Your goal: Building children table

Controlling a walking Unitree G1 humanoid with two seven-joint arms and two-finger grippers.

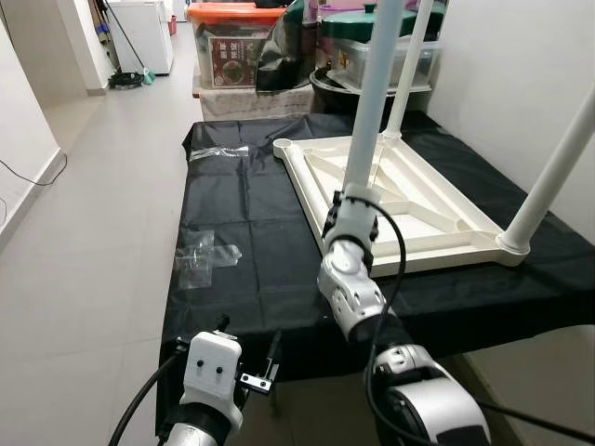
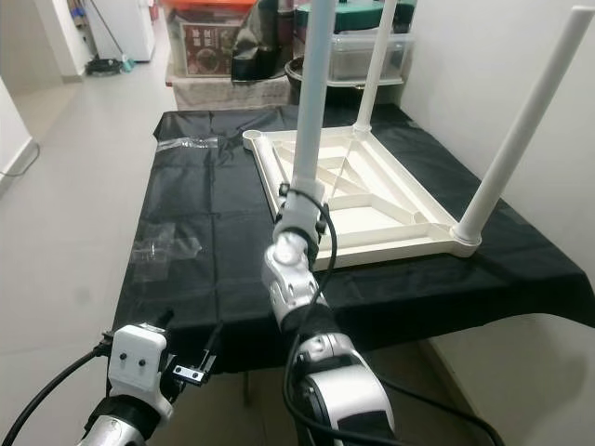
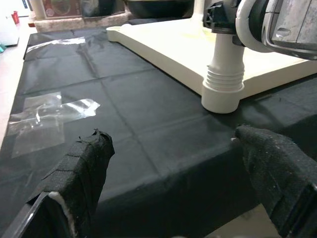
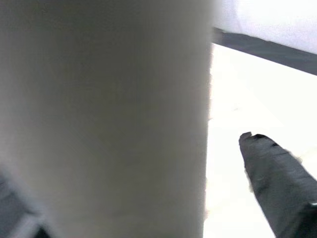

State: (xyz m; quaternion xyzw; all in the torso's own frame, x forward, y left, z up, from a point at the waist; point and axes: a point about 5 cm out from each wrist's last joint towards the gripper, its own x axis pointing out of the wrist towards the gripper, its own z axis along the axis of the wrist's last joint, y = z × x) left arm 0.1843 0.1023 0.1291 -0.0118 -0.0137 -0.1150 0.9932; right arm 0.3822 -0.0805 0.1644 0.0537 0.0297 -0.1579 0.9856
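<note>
A cream children's table top (image 1: pixel 437 253) lies upside down on a black-covered surface (image 1: pixel 251 214). Three white legs stand up from its corners: the near-left leg (image 1: pixel 376 84), a far leg (image 1: pixel 409 65) and a right leg (image 1: pixel 548 177). My right gripper (image 1: pixel 346 216) is at the near-left leg, low on it. In the right wrist view that leg (image 4: pixel 104 119) hides one side, and one black finger (image 4: pixel 272 183) stands apart from it. The leg's ribbed foot (image 3: pixel 223 84) sits in the corner socket. My left gripper (image 3: pixel 171 136) hangs open at the surface's front edge.
Clear plastic wrappers (image 1: pixel 204 253) (image 1: pixel 218 151) lie on the black cover's left side. Storage boxes (image 1: pixel 237 42) are stacked beyond the far end. A white wall (image 1: pixel 521 74) runs along the right. Tiled floor (image 1: pixel 84 232) stretches away on the left.
</note>
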